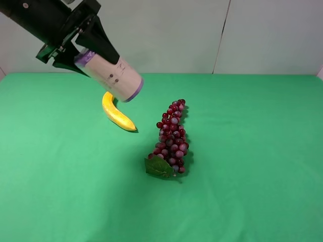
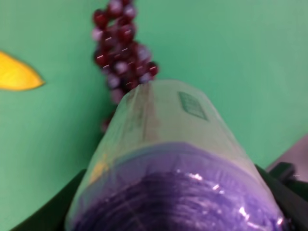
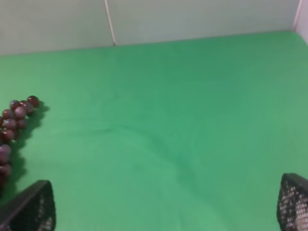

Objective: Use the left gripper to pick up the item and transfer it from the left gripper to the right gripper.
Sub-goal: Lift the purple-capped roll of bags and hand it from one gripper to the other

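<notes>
The item [image 1: 113, 75], cream-labelled with purple crinkled ends, is held aloft, tilted downward, and is clamped near its upper end by the left gripper [image 1: 85, 53]. The right gripper [image 3: 161, 209] is seen spread wide.

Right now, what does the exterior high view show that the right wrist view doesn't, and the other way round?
Only exterior high: the left gripper clamped on the cream-labelled cylindrical roll with purple ends, raised above the table; the yellow banana; the green leaf at the end of the grapes. Only right wrist: the right gripper, its black mesh-textured fingertips spread wide with nothing between them. Both: the bunch of red grapes, the green cloth table, the pale wall.
</notes>
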`<state>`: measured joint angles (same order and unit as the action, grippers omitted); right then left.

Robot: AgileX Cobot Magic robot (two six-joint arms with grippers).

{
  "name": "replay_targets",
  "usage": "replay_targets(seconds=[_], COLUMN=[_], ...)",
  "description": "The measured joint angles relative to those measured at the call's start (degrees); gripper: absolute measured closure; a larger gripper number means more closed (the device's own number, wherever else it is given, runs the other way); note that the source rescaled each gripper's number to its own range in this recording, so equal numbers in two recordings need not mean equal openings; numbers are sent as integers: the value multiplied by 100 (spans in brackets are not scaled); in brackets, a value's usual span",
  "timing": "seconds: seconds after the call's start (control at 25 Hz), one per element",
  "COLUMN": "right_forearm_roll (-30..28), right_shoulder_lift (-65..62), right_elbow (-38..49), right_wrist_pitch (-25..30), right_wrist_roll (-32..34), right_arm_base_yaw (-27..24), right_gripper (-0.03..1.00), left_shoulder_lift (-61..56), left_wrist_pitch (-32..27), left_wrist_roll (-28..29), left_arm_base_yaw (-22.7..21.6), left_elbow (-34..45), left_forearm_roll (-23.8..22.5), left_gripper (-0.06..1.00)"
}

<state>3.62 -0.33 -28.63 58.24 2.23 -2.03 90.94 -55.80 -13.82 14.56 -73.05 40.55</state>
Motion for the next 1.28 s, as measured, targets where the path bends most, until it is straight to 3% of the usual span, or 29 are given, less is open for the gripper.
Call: replay_targets(seconds=[0.24, 0.44, 0.64, 0.88, 1.0, 1.28], right_forearm_roll=[421, 1234, 2544, 3846, 4481, 6119], right_shoulder_lift=[406, 1280, 2138, 2972, 3292, 3924], right_elbow=[-92, -331, -349, -349, -349, -349], right_wrist_pitch=[-73, -613, -1220, -1683, -1761, -1648], right_wrist_roll=[6, -416, -1592, -3171, -3925, -5719], right_arm_base_yaw=[0, 0, 0, 0, 0, 0], right_gripper=[-3, -3, -3, -3, -3, -3], left_shoulder_lift=[0, 0, 0, 0, 0, 0], left_wrist_pitch=[59, 17, -93, -112, -148, -258], left_wrist_roll=[-257, -328, -357, -723, -873, -909], left_arm_base_yaw=[0, 0, 0, 0, 0, 0], left_elbow=[0, 0, 0, 0, 0, 0], left_forearm_roll=[616, 786, 831, 1486, 1762, 1883], left_gripper=[94, 94, 94, 94, 94, 94])
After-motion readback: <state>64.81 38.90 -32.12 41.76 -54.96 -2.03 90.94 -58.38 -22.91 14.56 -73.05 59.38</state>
